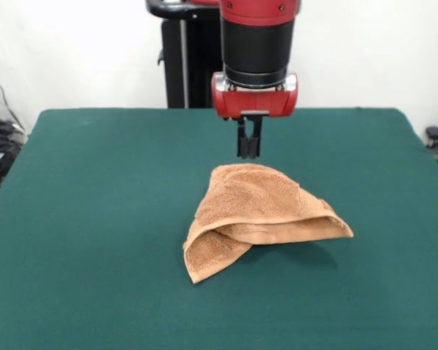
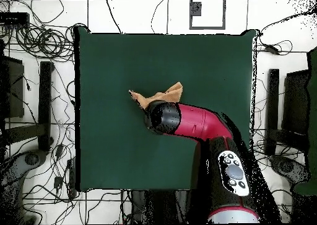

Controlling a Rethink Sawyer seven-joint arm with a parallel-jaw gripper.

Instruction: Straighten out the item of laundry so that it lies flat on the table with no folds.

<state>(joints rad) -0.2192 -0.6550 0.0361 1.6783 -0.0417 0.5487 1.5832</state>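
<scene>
The orange-tan towel (image 1: 259, 215) lies crumpled on the green table (image 1: 95, 219), folded over itself into a rough triangle with one corner curled under at the front left. My gripper (image 1: 249, 149) hangs straight down just above and behind the towel's far edge, its fingers together with nothing between them. In the overhead view only part of the towel (image 2: 155, 97) shows, near the middle of the table (image 2: 111, 142). The arm's red and black wrist (image 2: 167, 117) covers the rest of it and hides the gripper.
The black pedestal (image 1: 182, 58) stands behind the table's far edge. Cables and black stands (image 2: 46, 105) lie on the floor around the table. The arm (image 2: 210, 126) reaches in over the table from the robot's side.
</scene>
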